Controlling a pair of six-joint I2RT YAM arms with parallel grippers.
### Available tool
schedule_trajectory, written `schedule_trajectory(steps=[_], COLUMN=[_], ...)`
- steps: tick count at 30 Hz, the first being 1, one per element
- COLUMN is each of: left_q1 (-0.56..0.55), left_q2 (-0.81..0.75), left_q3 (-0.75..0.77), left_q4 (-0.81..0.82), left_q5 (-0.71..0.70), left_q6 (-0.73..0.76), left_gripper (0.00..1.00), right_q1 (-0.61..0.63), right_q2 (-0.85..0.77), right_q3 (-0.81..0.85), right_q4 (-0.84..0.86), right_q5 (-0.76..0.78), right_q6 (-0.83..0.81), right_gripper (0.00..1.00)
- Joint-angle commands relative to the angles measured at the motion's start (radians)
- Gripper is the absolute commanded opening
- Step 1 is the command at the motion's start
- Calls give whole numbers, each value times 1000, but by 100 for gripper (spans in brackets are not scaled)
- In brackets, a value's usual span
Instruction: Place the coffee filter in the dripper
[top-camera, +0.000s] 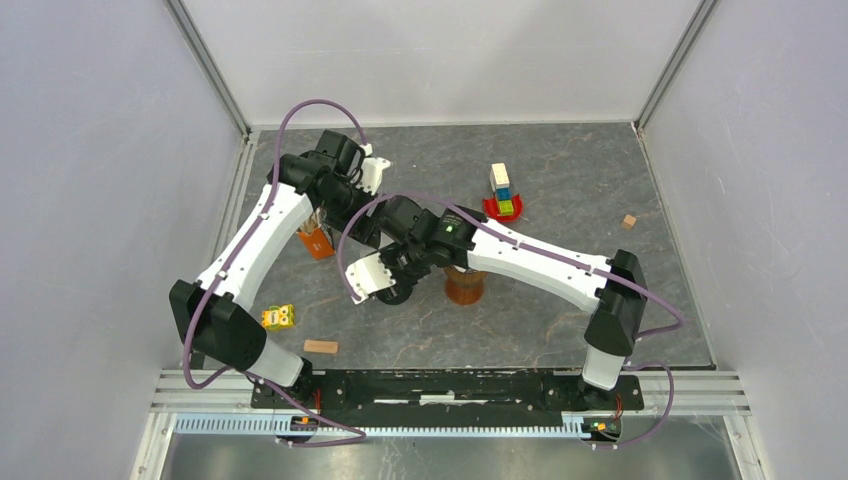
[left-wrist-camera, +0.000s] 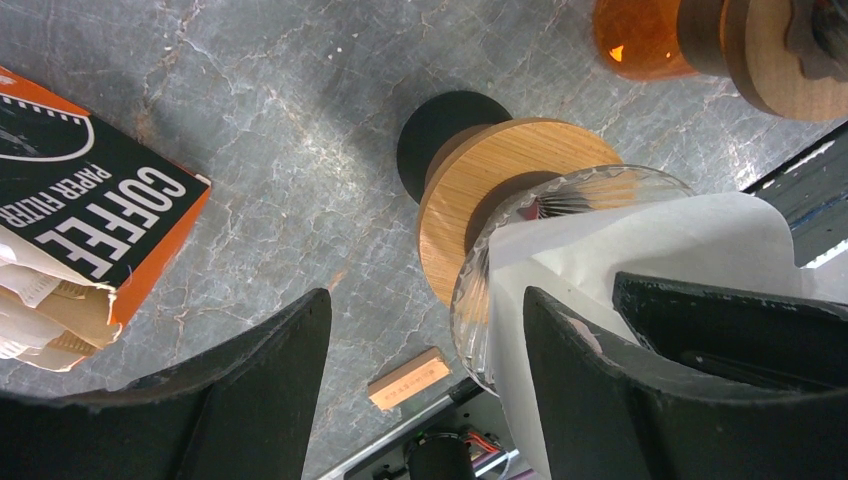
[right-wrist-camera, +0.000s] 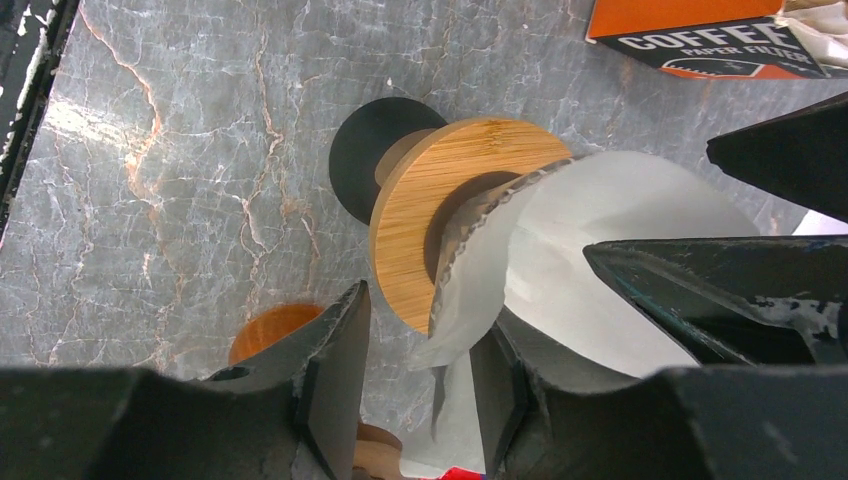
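Observation:
The glass dripper (left-wrist-camera: 500, 190) with a wooden collar and black base stands on the grey table; it also shows in the right wrist view (right-wrist-camera: 440, 200). The white paper filter (left-wrist-camera: 650, 250) sits in its mouth, and one edge (right-wrist-camera: 480, 290) folds out over the rim. My left gripper (left-wrist-camera: 425, 380) is open, its right finger (left-wrist-camera: 580, 390) inside the filter's mouth. My right gripper (right-wrist-camera: 415, 390) is closing, with the dripper's rim and the filter flap between its jaws. In the top view both arms cover the dripper.
An orange-and-black coffee filter box (top-camera: 316, 240) stands left of the dripper. An amber carafe (top-camera: 465, 285) stands to its right. A wooden block (top-camera: 320, 347), a yellow toy (top-camera: 278, 317), a block stack (top-camera: 502, 192) and a small cube (top-camera: 628, 221) lie around.

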Motion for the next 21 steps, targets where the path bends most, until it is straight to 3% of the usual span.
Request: schedule_trajectory(steps=[1,21], left_q1=[-1,-1], left_q2=[-1,7], left_q3=[-26,-93], left_q4=[13,40], left_q5=[-14,-19], left_q6=[65,77], left_gripper=[77,77], right_q1=[5,6], right_q2=[24,61], right_q3=[4,15], right_q4=[-12,4], right_q5=[4,7], right_q6=[-34,-27], right_gripper=[45,20])
